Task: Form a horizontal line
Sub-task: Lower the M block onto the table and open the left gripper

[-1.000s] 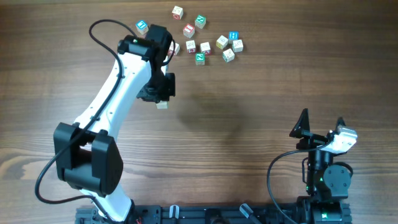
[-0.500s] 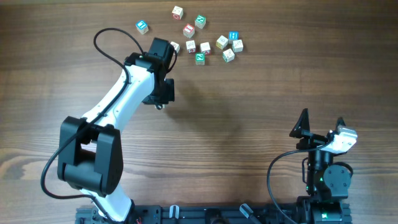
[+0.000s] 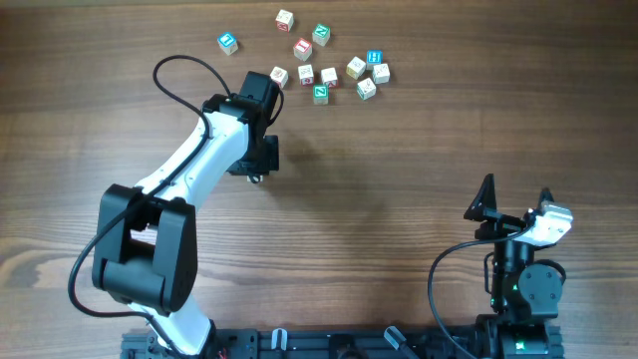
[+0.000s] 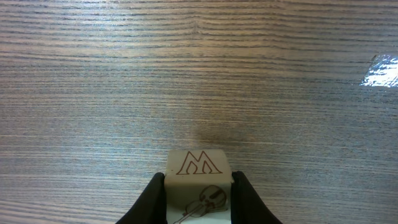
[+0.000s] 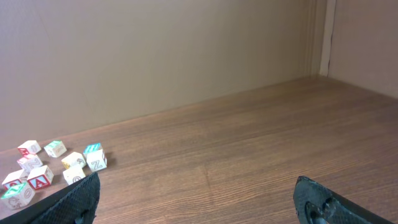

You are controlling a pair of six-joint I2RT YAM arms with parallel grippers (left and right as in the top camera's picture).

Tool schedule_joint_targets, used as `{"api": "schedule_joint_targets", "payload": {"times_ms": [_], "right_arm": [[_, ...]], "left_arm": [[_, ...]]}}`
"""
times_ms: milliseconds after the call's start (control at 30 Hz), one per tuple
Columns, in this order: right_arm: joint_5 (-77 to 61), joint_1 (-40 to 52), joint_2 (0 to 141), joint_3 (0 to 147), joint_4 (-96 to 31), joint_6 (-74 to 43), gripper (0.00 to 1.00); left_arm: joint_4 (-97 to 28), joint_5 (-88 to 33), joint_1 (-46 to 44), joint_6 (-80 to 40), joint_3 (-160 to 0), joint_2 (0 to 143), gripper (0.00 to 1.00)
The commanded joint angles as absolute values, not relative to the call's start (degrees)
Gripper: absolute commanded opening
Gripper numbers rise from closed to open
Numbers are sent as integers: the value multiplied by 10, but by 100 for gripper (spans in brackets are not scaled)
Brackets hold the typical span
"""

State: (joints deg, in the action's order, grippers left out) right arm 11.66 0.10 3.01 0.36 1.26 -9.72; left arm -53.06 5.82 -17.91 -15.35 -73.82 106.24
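Just below and left of the loose cluster of letter cubes (image 3: 329,76), which lies scattered rather than in a row, the left gripper (image 4: 199,182) pinches a cream cube (image 4: 199,163) marked M between its jaws, low over the table (image 3: 419,170). Well away from the cluster, down and to its right, the right gripper (image 5: 196,190) sits with jaws spread wide, holding nothing.

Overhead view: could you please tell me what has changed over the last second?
The left gripper, shut on a cube, drew back slightly from the pile of cubes, uncovering one beside it. The pile and the open right gripper stayed put.
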Motion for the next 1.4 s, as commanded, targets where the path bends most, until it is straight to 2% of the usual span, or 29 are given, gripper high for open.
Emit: {"api": "schedule_joint_targets", "payload": {"times_ms": [0, 500, 700, 967, 1033, 1300, 1367], "right_arm": [[120, -2, 28, 3, 14, -90, 100], [120, -2, 28, 3, 14, -90, 100], [120, -2, 28, 3, 14, -90, 100], [120, -2, 28, 3, 14, -90, 100], [120, -2, 28, 3, 14, -90, 100], [120, -2, 28, 3, 14, -90, 100], [120, -2, 28, 3, 14, -90, 100]], "left_arm": [[-528, 67, -179, -155, -733, 1058, 18], [-529, 67, -179, -155, -733, 1058, 22], [-529, 67, -179, -155, -733, 1058, 27], [-530, 67, -179, -154, -733, 1058, 46], [-530, 67, -179, -154, -733, 1058, 54], [-532, 67, -178, -154, -733, 1058, 63], [-531, 67, -178, -155, -733, 1058, 72]]}}
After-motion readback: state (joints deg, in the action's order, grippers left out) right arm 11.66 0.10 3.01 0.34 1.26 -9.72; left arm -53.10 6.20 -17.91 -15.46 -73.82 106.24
